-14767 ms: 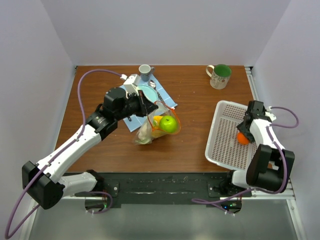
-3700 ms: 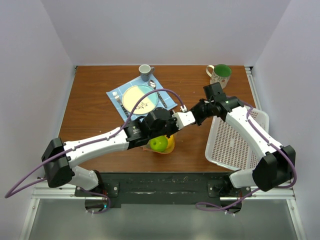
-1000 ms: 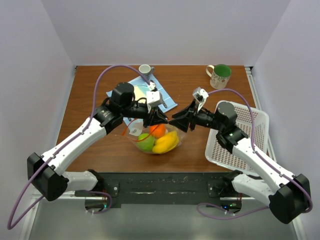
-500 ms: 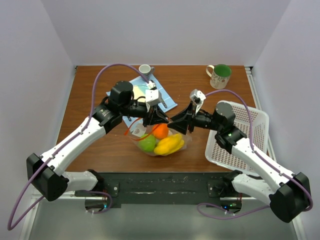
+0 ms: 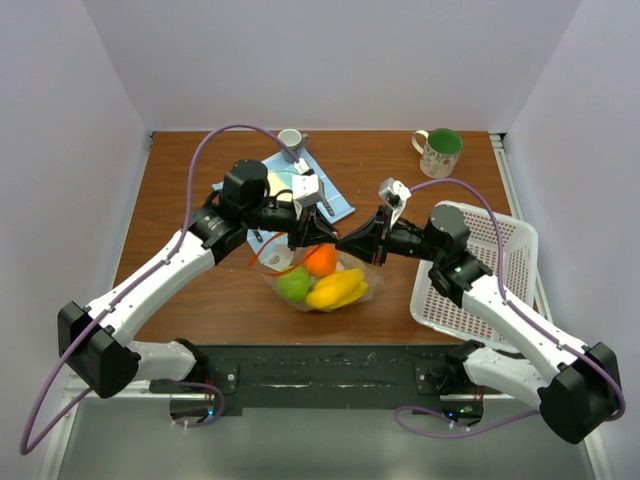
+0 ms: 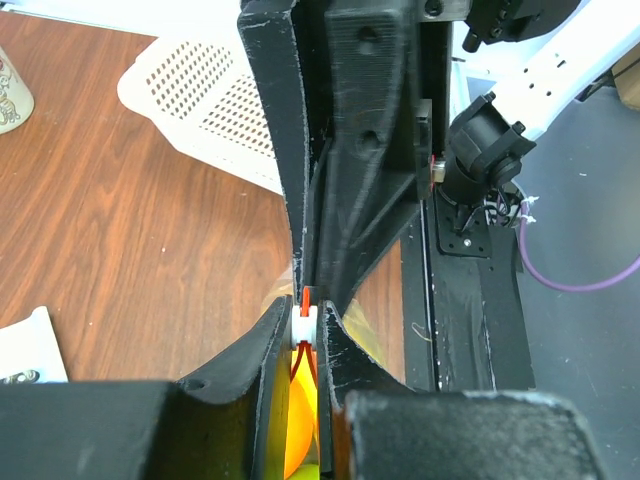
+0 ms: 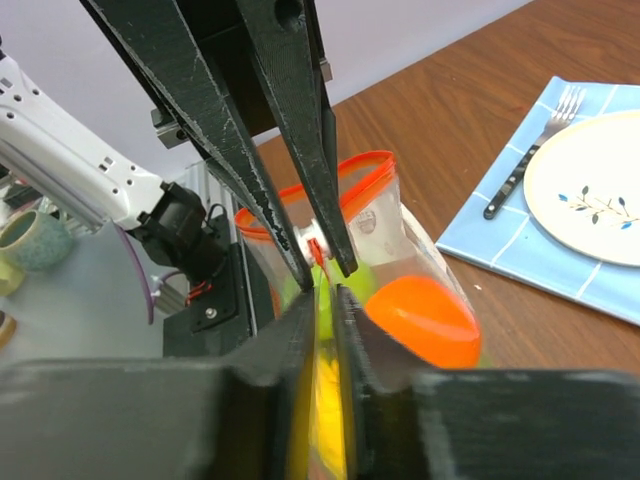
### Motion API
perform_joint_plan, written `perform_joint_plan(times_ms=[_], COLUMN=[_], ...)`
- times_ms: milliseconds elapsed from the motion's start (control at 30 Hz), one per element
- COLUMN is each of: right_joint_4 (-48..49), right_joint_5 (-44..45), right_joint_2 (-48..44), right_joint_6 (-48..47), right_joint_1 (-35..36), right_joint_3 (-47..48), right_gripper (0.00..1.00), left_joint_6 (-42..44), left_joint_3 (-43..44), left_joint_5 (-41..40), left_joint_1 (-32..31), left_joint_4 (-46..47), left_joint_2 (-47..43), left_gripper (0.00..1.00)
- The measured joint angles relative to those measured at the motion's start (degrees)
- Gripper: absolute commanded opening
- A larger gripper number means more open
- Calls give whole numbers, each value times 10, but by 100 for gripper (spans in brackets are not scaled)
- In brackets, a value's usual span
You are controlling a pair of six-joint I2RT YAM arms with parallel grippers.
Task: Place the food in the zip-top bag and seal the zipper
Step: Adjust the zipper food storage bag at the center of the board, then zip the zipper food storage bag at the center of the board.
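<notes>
the bag (image 5: 272, 270) lies at the near middle of the bench (image 5: 380, 165), between placemat (image 5: 338, 206) and basket (image 5: 470, 275), with an orange (image 5: 320, 260), apple (image 5: 292, 286) and banana (image 5: 338, 290) inside. left jaws are pinched narrow on the zipper (image 6: 305, 300). right jaws, just beside them, are pinched on the bag's mouth edge.

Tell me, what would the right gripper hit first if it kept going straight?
Probably the left gripper, whose fingertips sit just ahead at the zip-top bag's mouth; the two look nearly touching.
</notes>
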Motion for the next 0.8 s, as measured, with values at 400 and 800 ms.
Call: perform_joint_plan(times_ms=[400,800], right_joint_4=[-2,-16], right_joint_5=[37,52], right_joint_2=[-11,-17], right_joint_6=[6,6], right_joint_1=[2,2], right_joint_3=[-12,-13], right_gripper=[0,0], left_joint_6=[-1,-4], left_joint_3=[0,0], left_joint_5=[-7,-35], left_joint_1=[0,0], left_joint_4=[9,17], left_joint_2=[3,3], left_gripper=[40,42])
